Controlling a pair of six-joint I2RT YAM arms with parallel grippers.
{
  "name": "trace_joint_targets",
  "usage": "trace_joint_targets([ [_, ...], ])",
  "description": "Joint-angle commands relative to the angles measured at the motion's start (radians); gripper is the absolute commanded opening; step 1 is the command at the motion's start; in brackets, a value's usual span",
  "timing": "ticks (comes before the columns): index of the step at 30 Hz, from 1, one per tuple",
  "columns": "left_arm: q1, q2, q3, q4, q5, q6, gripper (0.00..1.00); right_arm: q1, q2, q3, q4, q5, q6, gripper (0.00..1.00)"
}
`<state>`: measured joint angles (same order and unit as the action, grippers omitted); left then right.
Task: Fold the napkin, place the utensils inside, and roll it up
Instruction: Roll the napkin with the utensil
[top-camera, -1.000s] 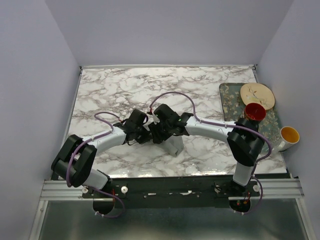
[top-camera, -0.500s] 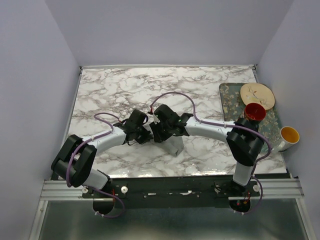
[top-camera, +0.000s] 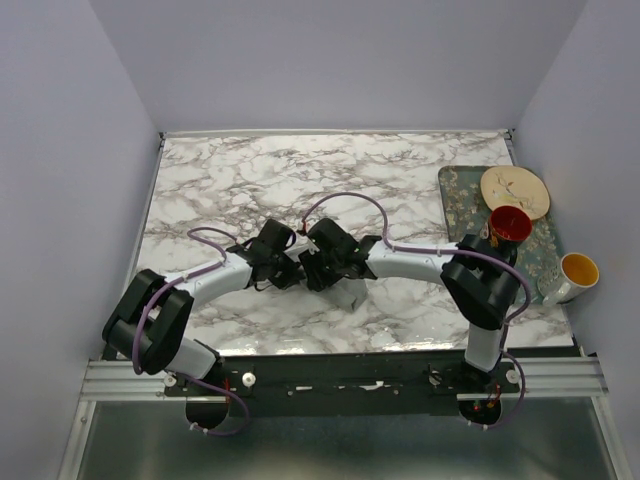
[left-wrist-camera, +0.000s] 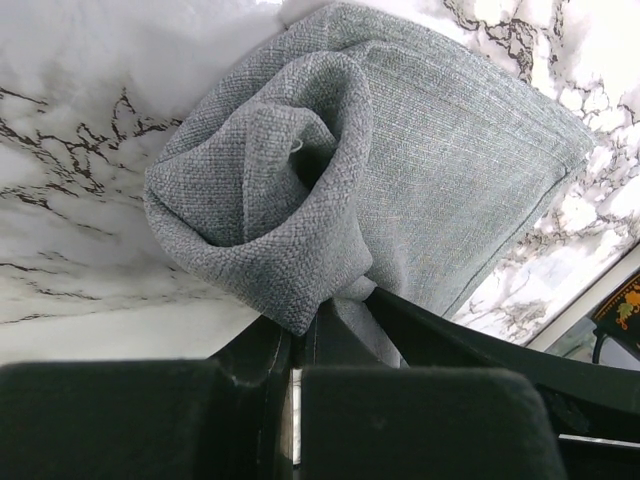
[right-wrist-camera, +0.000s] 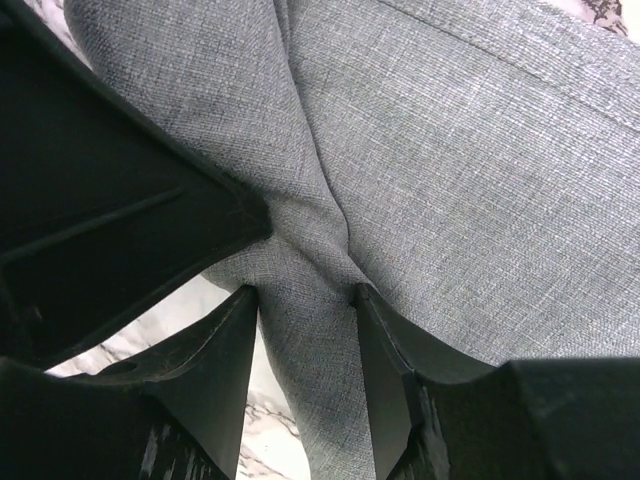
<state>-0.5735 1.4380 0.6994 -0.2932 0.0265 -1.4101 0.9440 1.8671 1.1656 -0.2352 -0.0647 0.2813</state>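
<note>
The grey-green napkin (top-camera: 349, 293) lies as a loose roll at the table's middle, mostly hidden under both wrists. My left gripper (top-camera: 296, 272) is shut on the roll's left end. In the left wrist view the napkin (left-wrist-camera: 400, 170) curls into a spiral right above my left gripper (left-wrist-camera: 330, 305). My right gripper (top-camera: 318, 275) meets it from the right. In the right wrist view my right gripper (right-wrist-camera: 307, 292) has a thick ridge of the napkin (right-wrist-camera: 450, 180) filling the gap between its fingertips (right-wrist-camera: 372, 320). No utensils show in any view.
A floral-patterned grey tray (top-camera: 455, 200) lies at the right edge, bearing a cream plate (top-camera: 514, 190) and a red cup (top-camera: 509, 223). A white cup with a yellow inside (top-camera: 578, 272) lies beside it. The two wrists stand almost touching each other.
The right arm's elbow and wrist have shifted a little left and toward the near edge. Less of the napkin shows under the wrists. The left arm has held still.
</note>
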Motion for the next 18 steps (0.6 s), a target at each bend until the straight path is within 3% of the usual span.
trace_joint_targets([
  [1,-0.008,-0.019,0.037,0.006,0.058,-0.03,0.0,0.047,0.078,-0.038,0.036,0.052,0.001,0.53],
  [3,-0.008,-0.033,0.035,0.012,0.067,-0.026,0.01,0.047,0.081,-0.055,0.051,0.06,0.004,0.47],
  [5,-0.003,-0.06,0.026,0.023,0.067,0.006,0.13,0.044,0.067,-0.076,0.082,0.057,-0.001,0.33],
  [6,0.0,-0.074,0.028,0.022,0.056,0.026,0.36,0.032,0.06,-0.104,0.095,0.025,-0.01,0.28],
  [8,0.004,-0.117,0.035,-0.001,0.006,0.094,0.52,0.016,0.029,-0.144,0.149,-0.015,-0.017,0.11],
  [11,0.02,-0.165,0.037,-0.012,-0.017,0.157,0.62,-0.036,-0.009,-0.207,0.215,-0.171,-0.034,0.0],
  [18,0.037,-0.2,0.023,-0.052,-0.03,0.204,0.71,-0.244,0.036,-0.254,0.35,-0.732,-0.042,0.01],
])
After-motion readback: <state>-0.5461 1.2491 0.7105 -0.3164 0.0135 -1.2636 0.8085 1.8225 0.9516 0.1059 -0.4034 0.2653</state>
